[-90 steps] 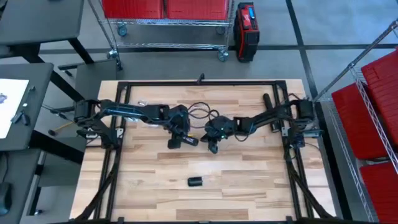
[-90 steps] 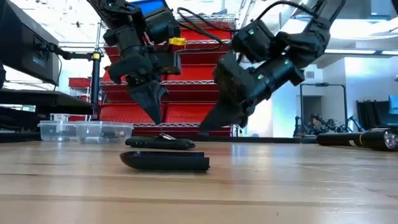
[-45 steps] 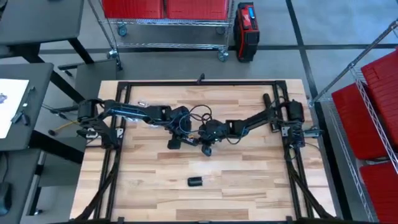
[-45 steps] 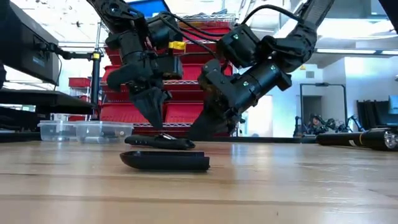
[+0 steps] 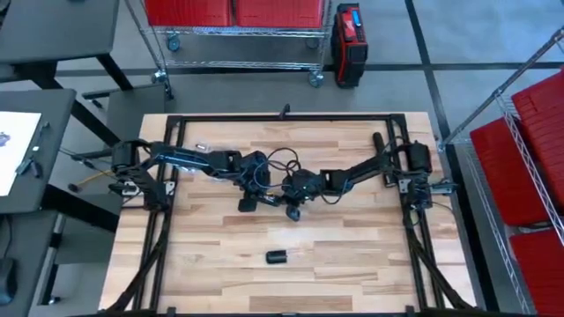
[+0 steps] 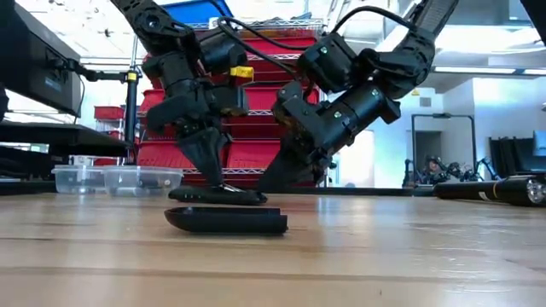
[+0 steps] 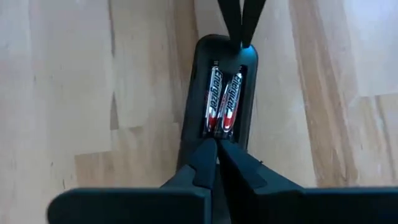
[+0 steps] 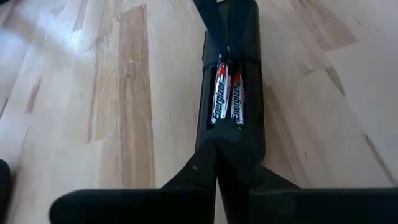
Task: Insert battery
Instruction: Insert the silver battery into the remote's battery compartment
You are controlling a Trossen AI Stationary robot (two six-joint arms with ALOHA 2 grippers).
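A black remote (image 5: 265,202) lies on the wooden table, back up, its battery bay open with two batteries (image 7: 222,102) side by side inside. My left gripper (image 7: 216,144) is shut at one end of the bay. My right gripper (image 8: 217,142) is shut at the opposite end. The two grippers point at each other along the remote (image 6: 217,195). A black cover-like piece (image 5: 278,257) lies flat nearer the table's front edge, in front of the remote in the low view (image 6: 226,222). My left gripper sets its shut fingertips (image 6: 213,181) down on the remote at the left end of the battery bay (image 7: 211,134), slanting down from the upper left. The remote stays flat on the table. My right gripper meets the other end of the bay (image 8: 225,124) with its shut fingertips (image 7: 242,37), slanting down from the table's right. Its own fingers hide the exact spot.
A loop of black cable (image 5: 282,158) hangs between the arms behind the remote. A black rod-like object (image 6: 495,189) lies at the table's right. Clear plastic boxes (image 6: 111,179) stand beyond the left side. Bare wood stretches along the front of the table.
My right gripper has moved toward the table's left and down to the remote's right end. My left gripper has come down onto the remote. The remote and the cover-like piece have stayed in place.
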